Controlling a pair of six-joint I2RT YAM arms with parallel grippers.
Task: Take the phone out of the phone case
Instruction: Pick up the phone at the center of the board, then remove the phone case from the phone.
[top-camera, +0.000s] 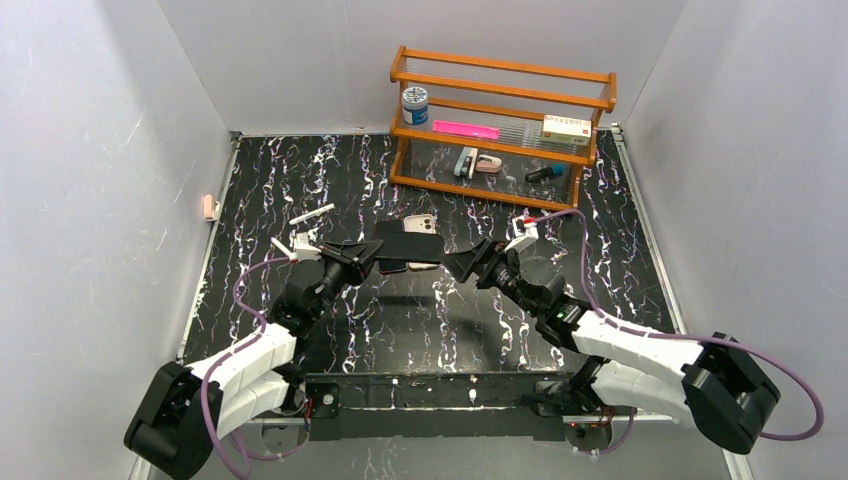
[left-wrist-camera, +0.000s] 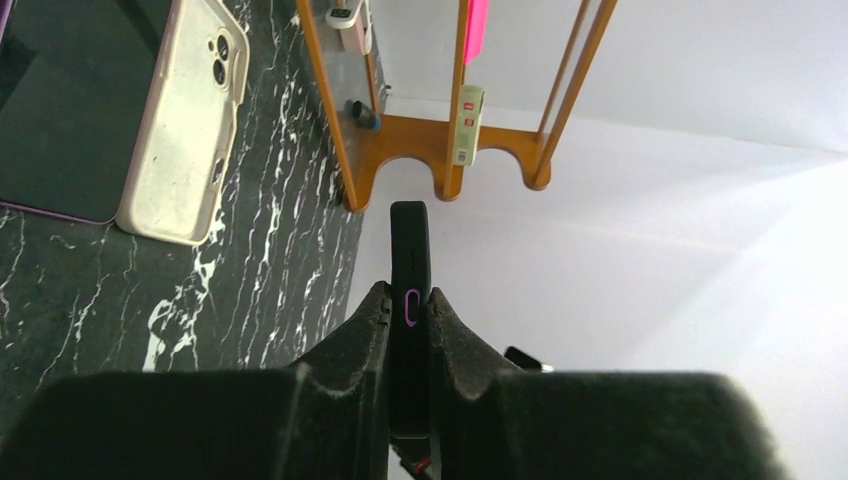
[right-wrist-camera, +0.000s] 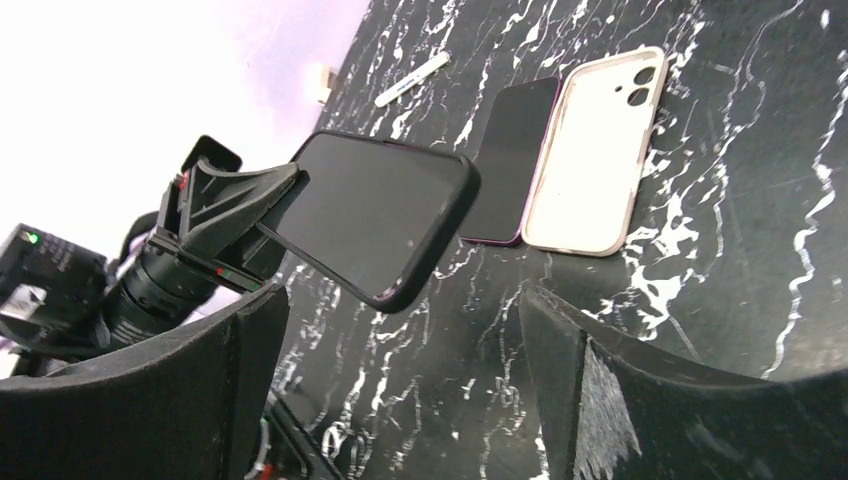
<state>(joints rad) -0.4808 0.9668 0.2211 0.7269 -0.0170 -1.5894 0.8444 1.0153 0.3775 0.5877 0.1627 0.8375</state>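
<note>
phone (right-wrist-camera: 370, 210) in black case (right-wrist-camera: 458, 205) clamped by left claw (left-wrist-camera: 409, 300); right claw (top-camera: 455, 263) agape.

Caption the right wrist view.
The left gripper holds a cased phone above the table, open right gripper facing it; a bare phone and empty case lie behind.

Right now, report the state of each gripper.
Left gripper: shut on the black-cased phone, which is held above the table.
Right gripper: open, holding nothing.

Left claw (right-wrist-camera: 283, 205) pinching cased phone (right-wrist-camera: 385, 215), aloft
</note>
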